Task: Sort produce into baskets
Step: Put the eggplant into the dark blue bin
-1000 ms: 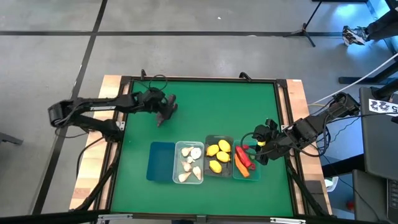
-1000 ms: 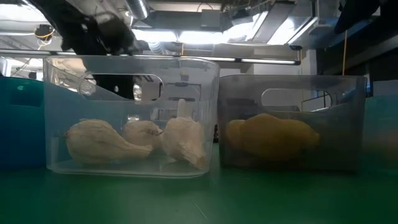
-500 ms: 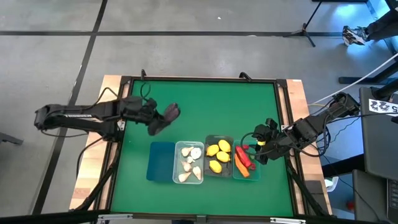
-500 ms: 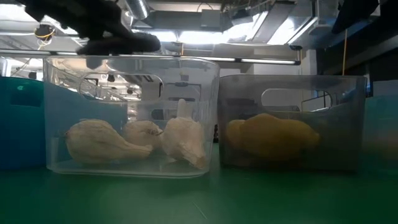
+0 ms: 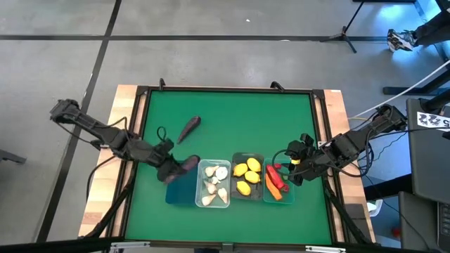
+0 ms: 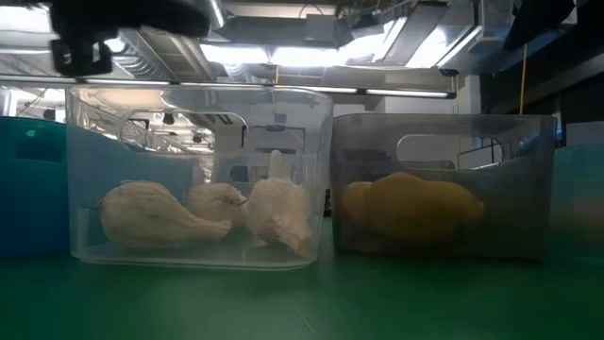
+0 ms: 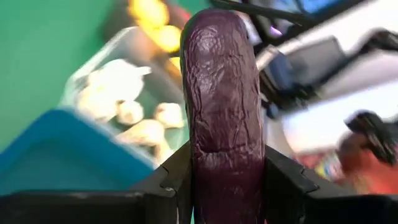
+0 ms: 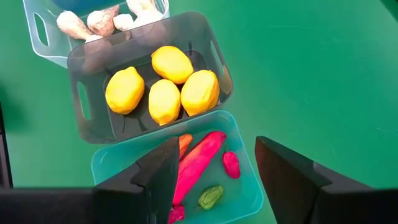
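Observation:
My left gripper [image 5: 174, 169] is shut on a dark purple elongated piece [image 5: 188, 164] above the far edge of the blue bin [image 5: 181, 188]. It is a dark shape at the top left of the low view [image 6: 123, 24]. A second purple piece [image 5: 190, 128] lies on the green table. The clear bin [image 5: 214, 184] holds whitish garlic, the dark grey bin [image 5: 247, 176] holds yellow lemons, and the teal bin [image 5: 275, 188] holds red and orange pieces. My right gripper [image 5: 289, 164] is open and empty at the teal bin's right side, above that bin [image 8: 214, 177]. My left gripper pinches the purple piece's near part [image 7: 202, 180] between its two fingers [image 7: 174, 183], one on each long side. The piece lies along the fingers and sticks out past their tips [image 7: 217, 37]. It is lifted clear, over the blue bin [image 7: 56, 155].
The four bins stand side by side near the table's near edge. Open green table [image 5: 239, 119] lies behind them. A raised black frame [image 5: 330, 126] runs around the table. In the low view the clear bin [image 6: 198, 170] and grey bin [image 6: 444, 184] stand close in front.
My left gripper has lifted one purple piece from the table's far left part and carried it toward the near edge, to above the blue bin. The second purple piece has stayed on the table. My right arm has kept still.

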Available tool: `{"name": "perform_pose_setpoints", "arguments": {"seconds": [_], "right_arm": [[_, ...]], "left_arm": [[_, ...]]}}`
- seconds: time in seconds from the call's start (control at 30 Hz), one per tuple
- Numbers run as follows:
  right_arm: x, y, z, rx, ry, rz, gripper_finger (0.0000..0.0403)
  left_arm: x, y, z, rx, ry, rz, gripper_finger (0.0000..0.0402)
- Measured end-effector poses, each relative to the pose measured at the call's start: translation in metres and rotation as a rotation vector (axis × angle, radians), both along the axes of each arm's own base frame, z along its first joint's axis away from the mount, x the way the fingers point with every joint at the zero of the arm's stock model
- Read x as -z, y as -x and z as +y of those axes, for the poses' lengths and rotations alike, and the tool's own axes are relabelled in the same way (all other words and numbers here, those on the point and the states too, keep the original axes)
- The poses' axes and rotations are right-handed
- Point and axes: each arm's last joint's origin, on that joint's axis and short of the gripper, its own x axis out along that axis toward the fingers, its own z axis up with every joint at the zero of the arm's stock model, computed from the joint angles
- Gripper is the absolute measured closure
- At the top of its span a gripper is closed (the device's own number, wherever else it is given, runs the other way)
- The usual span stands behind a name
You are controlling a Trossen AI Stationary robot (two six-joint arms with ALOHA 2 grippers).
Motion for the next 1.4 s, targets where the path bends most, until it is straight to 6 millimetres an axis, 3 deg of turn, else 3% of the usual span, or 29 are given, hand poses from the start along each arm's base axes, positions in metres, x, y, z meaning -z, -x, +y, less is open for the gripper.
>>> {"name": "perform_pose_setpoints", "arguments": {"seconds": [0.2,0.33,0.43,0.63,0.77,1.0,1.2,1.4], "right_arm": [[0.000,0.000,0.000,-0.001,0.000,0.001,0.0194],[0.000,0.000,0.000,-0.010,0.007,0.003,0.0194],[0.000,0.000,0.000,-0.017,0.012,0.005,0.0194],[0.000,0.000,0.000,-0.038,0.027,0.009,0.0194],[0.000,0.000,0.000,-0.038,0.026,0.009,0.0194],[0.000,0.000,0.000,-0.041,0.029,0.009,0.0194],[0.001,0.000,0.000,-0.058,0.040,0.012,0.0194],[0.017,0.002,-0.001,-0.059,0.069,0.064,0.0194]], "left_arm": [[0.021,-0.002,-0.020,-0.218,0.112,0.151,0.0267],[0.033,-0.009,-0.035,-0.263,0.195,0.233,0.0267],[0.032,-0.014,-0.046,-0.281,0.219,0.291,0.0267],[0.008,-0.016,-0.048,-0.454,0.110,0.444,0.0267],[0.005,-0.022,-0.050,-0.567,0.027,0.536,0.0267],[0.022,-0.047,-0.071,-0.621,-0.004,0.624,0.0267],[0.037,-0.052,-0.080,-0.695,-0.042,0.698,0.0267],[0.047,-0.054,-0.083,-0.709,-0.081,0.727,0.0267]]}}
